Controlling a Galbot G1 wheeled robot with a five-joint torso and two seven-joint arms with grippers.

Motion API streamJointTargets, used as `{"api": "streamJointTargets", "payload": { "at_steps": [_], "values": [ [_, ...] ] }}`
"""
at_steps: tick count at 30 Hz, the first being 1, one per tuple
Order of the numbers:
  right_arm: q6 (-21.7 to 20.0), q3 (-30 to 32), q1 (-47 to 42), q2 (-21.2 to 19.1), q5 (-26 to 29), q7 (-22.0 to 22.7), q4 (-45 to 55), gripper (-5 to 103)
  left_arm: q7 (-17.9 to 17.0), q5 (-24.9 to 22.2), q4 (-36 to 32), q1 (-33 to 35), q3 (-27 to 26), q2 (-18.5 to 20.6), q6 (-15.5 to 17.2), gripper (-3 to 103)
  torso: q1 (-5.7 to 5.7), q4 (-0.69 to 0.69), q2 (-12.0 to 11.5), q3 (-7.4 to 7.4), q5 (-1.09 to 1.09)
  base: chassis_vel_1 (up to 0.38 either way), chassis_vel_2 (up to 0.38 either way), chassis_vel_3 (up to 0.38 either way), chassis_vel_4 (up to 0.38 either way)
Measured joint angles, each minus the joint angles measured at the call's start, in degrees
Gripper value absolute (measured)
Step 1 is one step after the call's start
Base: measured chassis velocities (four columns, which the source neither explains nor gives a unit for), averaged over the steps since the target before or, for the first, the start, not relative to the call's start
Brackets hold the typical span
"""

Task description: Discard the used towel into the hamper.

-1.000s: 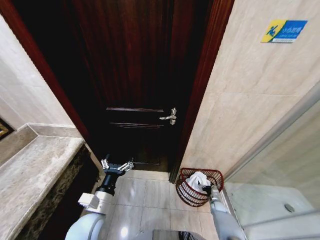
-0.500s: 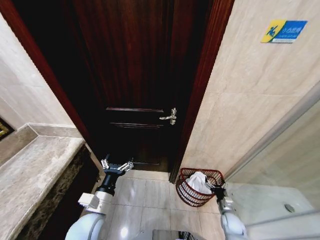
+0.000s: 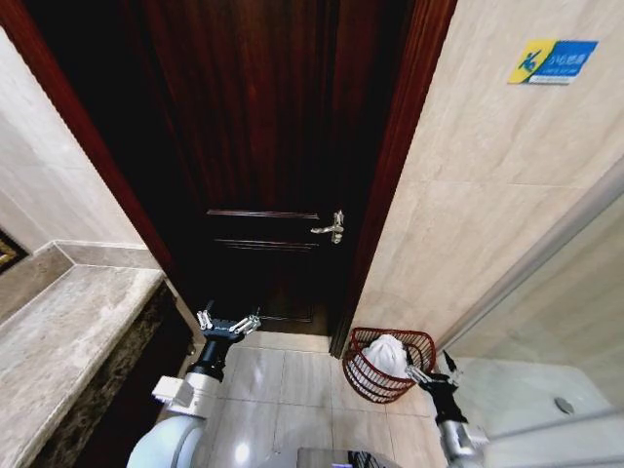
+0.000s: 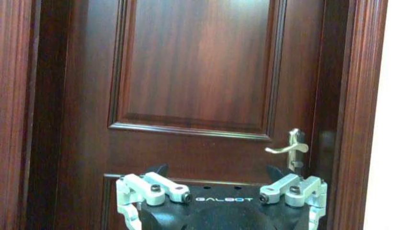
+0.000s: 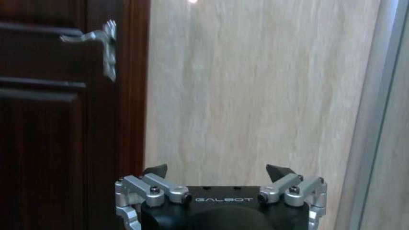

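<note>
The hamper (image 3: 375,382), a dark reddish-brown wire basket, stands on the floor at the foot of the door frame. A white towel (image 3: 388,353) lies bunched inside it, rising above the rim. My right gripper (image 3: 435,371) hangs open and empty just right of the hamper, apart from the towel; in the right wrist view its open fingers (image 5: 217,171) face the beige tiled wall. My left gripper (image 3: 227,323) is held open over the floor left of the hamper, and in the left wrist view it (image 4: 217,172) faces the wooden door.
A dark wooden door (image 3: 273,166) with a silver handle (image 3: 331,228) is straight ahead. A marble counter (image 3: 58,341) runs along the left. Beige tiled wall and a glass shower partition (image 3: 556,322) close the right. Pale floor tiles (image 3: 283,390) lie between the arms.
My right gripper has drawn back from over the hamper to the right and higher, leaving the towel in the basket. The left arm has not moved.
</note>
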Motion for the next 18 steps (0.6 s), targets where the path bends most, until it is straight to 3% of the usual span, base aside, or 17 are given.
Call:
{"api": "streamJointTargets", "payload": {
  "at_steps": [9,18],
  "values": [
    [1.37,-0.83,-2.48,0.17,0.49,0.50,6.10,100,0.00,0.00,0.00,0.00,0.00,0.00,0.00,99,0.00,0.01,0.00,0.01,0.02,0.000,0.000,0.000,0.000],
    [-1.46,-3.07,-3.45,0.49,1.83,0.52,12.95,100,0.00,0.00,0.00,0.00,0.00,0.00,0.00,99,0.01,0.00,0.00,0.01,0.01,0.000,0.000,0.000,0.000]
  ]
}}
